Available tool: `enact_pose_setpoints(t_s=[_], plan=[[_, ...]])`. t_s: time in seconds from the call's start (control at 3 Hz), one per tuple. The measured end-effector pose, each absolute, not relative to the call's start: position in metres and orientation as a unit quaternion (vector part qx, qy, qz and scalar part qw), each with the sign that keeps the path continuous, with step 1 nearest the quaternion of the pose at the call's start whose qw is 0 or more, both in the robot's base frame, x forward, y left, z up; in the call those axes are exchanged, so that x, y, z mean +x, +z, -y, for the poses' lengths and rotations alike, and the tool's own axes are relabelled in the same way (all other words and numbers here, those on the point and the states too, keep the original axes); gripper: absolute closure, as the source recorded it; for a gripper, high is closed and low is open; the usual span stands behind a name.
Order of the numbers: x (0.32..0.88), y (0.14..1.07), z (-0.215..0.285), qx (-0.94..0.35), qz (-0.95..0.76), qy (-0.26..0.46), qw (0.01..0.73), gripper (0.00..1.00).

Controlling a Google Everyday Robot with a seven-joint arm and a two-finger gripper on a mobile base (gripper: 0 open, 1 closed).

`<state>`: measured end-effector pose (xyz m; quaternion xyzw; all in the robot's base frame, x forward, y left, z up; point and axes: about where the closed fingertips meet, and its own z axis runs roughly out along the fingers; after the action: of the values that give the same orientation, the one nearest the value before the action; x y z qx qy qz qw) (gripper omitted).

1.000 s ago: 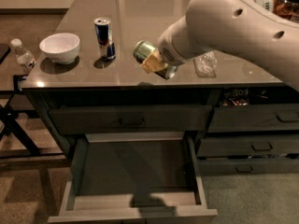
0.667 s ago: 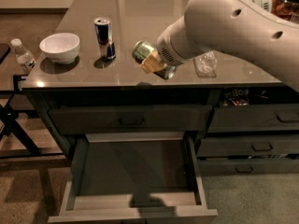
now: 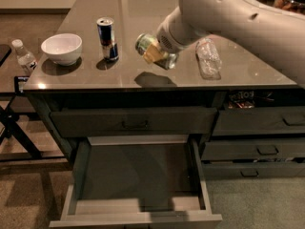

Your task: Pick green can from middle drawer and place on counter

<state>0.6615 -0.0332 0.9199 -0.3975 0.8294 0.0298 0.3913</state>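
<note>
The green can is tilted on its side in my gripper, which is shut on it and holds it a little above the counter, near the middle front. Its shadow lies on the countertop just below. My white arm reaches in from the upper right. The middle drawer is pulled open below the counter and its grey floor is bare.
A tall blue-and-silver can and a white bowl stand on the counter's left part. A clear plastic bottle lies right of the gripper. A small water bottle stands on a side table at left. Closed drawers are at right.
My gripper with the green can has shifted slightly farther over the counter. Nothing else has moved.
</note>
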Motion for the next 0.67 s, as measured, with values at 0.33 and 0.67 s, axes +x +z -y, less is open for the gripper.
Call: enact_pose_setpoints(t_s=[0.33, 0.67], plan=[[0.69, 0.915, 0.039, -0.393, -0.837, 0.024, 0.381, 1.0], [0.708, 0.906, 0.04, -0.392, -0.841, 0.026, 0.372, 1.0]])
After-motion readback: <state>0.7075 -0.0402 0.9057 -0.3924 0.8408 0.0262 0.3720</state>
